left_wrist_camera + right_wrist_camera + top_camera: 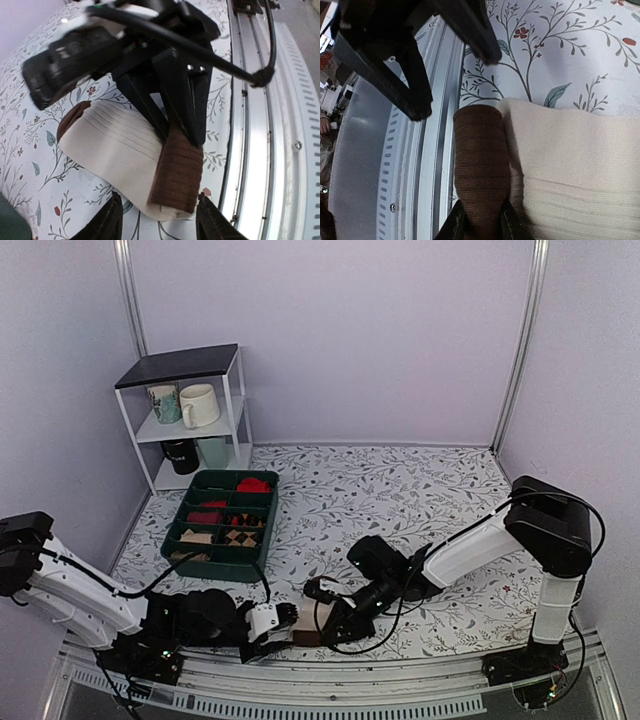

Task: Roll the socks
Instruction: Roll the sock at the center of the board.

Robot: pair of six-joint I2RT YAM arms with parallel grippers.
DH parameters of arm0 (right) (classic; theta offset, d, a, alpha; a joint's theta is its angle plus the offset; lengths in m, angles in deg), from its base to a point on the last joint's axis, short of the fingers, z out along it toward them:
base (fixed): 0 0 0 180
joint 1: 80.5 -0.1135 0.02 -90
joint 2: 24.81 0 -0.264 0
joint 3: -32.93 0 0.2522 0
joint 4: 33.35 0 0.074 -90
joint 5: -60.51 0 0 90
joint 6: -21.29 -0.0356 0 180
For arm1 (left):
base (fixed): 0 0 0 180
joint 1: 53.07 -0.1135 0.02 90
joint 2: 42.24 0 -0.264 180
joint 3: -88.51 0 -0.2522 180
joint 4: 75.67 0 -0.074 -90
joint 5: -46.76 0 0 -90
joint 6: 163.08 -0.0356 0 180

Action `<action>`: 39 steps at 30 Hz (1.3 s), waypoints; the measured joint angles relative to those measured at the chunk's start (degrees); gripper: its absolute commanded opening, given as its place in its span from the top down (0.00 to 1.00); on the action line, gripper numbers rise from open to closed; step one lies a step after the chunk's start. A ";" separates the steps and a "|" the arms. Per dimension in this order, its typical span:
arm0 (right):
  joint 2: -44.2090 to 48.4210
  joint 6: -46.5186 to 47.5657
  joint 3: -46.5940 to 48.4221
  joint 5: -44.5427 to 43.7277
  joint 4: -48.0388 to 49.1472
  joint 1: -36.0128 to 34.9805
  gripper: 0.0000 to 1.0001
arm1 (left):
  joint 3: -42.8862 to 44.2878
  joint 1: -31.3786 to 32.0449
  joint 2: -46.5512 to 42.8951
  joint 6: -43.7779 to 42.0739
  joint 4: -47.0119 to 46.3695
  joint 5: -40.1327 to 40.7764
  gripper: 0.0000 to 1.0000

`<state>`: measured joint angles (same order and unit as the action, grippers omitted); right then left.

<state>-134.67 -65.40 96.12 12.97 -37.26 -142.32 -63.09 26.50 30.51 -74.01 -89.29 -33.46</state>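
While the left end effector (157,220) lies low, released, the right end effector (482,225) reaches down grasping the socks (120,145).

Floral table (400,490): green bin (215,565), white rack (180,365), socks (125,150) near front edge.

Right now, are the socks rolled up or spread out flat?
Spread out flat, not rolled up: the socks lie one on the other, with layers showing at their brown end.

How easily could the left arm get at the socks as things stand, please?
Probably yes: the socks lie just ahead of the open left pincer with nothing between, though the right pincer grips their brown band.
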 measured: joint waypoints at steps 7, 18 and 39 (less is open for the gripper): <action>-2.34 -2.14 3.04 3.78 -3.67 0.87 0.79 | 3.15 1.49 9.92 -5.09 -2.34 -0.31 0.50; -2.99 -2.47 4.02 4.76 -5.84 1.09 0.78 | 5.22 2.40 13.84 -4.76 -2.29 0.26 0.91; 18.34 -0.37 -16.31 -18.86 11.47 -2.40 0.39 | 10.75 -2.27 15.61 12.26 4.63 -8.04 1.00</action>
<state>-116.33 -65.77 79.81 -5.90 -25.78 -144.73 -52.34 24.23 46.11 -61.75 -84.65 -41.51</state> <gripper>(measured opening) 0.610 0.047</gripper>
